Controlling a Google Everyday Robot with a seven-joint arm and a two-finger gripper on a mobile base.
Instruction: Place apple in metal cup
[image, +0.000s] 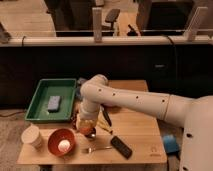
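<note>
My gripper (85, 123) hangs down from the white arm (130, 100) over the left middle of the wooden table (140, 135). The orange-red apple (81, 124) shows right at the gripper's tip, partly hidden by it. I cannot tell whether the apple is held or resting. The dark shiny metal cup (91, 133) stands just below and right of the apple, close against it.
A red bowl (56, 136) holding a white ball (64, 145) sits front left, beside a white paper cup (32, 136). A green tray (40, 107) holds a grey-blue sponge (53, 103). A fork (97, 148), a black remote (121, 147) and a yellow banana (105, 128) lie nearby.
</note>
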